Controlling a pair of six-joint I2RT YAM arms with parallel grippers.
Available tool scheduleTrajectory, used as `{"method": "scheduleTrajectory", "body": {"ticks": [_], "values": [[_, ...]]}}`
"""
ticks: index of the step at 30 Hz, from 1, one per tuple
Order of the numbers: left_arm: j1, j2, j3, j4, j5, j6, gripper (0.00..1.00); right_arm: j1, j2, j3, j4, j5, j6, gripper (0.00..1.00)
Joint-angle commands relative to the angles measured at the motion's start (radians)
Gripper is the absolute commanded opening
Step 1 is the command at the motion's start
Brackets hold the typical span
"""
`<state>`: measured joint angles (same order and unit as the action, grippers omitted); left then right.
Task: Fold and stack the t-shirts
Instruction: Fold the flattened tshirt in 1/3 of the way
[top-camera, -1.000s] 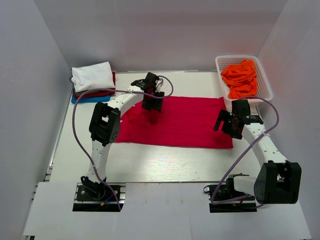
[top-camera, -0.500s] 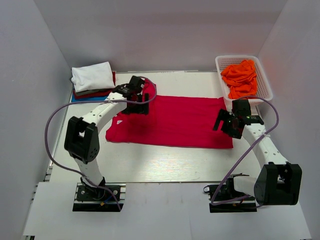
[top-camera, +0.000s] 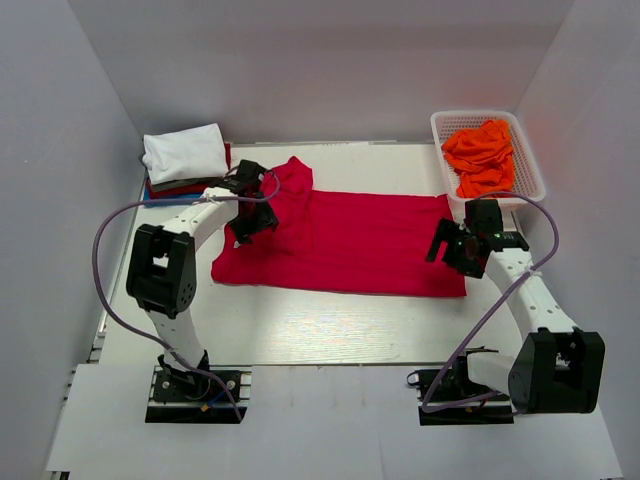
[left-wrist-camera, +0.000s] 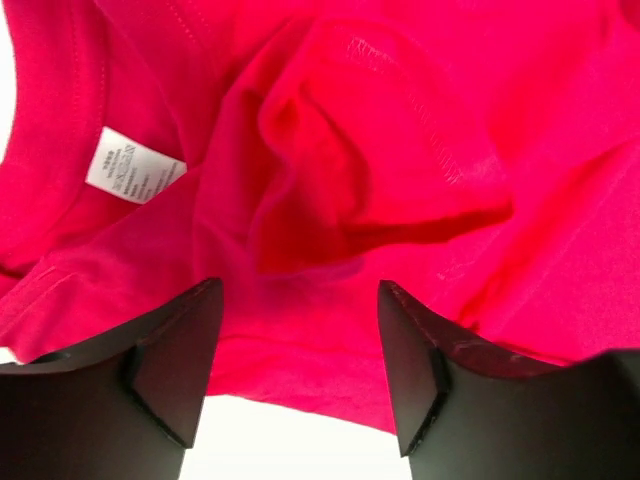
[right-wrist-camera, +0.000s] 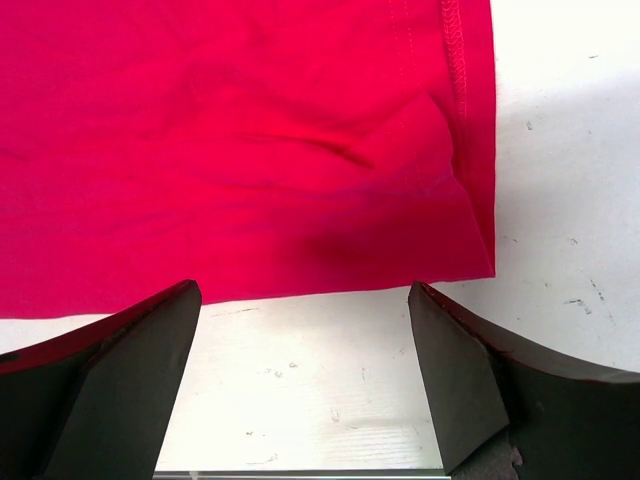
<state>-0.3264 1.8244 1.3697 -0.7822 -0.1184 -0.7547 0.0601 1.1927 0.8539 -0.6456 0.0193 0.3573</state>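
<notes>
A crimson-red t-shirt (top-camera: 360, 240) lies spread across the table, its left end bunched with a flap standing up near the collar. My left gripper (top-camera: 250, 212) is open above that left end; the left wrist view shows the white neck label (left-wrist-camera: 133, 166) and folds of red cloth (left-wrist-camera: 380, 150) between the jaws, nothing gripped. My right gripper (top-camera: 452, 243) is open over the shirt's right hem corner (right-wrist-camera: 470, 230), which lies flat. Folded white (top-camera: 185, 152), dark red (top-camera: 190, 186) and blue (top-camera: 175, 198) shirts are stacked at the back left. Orange shirts (top-camera: 480, 155) fill a basket.
A white mesh basket (top-camera: 530, 160) stands at the back right. Grey walls enclose the table (top-camera: 330, 320) on three sides. Bare white table shows in the right wrist view (right-wrist-camera: 330, 380) in front of the shirt's hem.
My left arm has swung left from the shirt's upper middle to its left end. The shirt's left part has been dragged and bunched, a flap now sticking up. The right arm has not moved.
</notes>
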Motion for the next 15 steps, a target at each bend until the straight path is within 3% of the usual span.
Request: {"method": "scheduleTrajectory", "body": {"ticks": [1, 14, 15], "values": [[0.009, -0.004, 0.017, 0.06, 0.04, -0.084, 0.72, 0.0, -0.036, -0.001, -0.015, -0.002, -0.018, 0.9], [0.018, 0.035, -0.008, 0.074, 0.039, -0.084, 0.48, -0.002, -0.033, 0.004, -0.022, 0.022, -0.031, 0.9], [0.018, 0.044, 0.003, 0.074, 0.028, -0.084, 0.41, -0.002, -0.033, 0.002, -0.022, 0.025, -0.029, 0.9]]}}
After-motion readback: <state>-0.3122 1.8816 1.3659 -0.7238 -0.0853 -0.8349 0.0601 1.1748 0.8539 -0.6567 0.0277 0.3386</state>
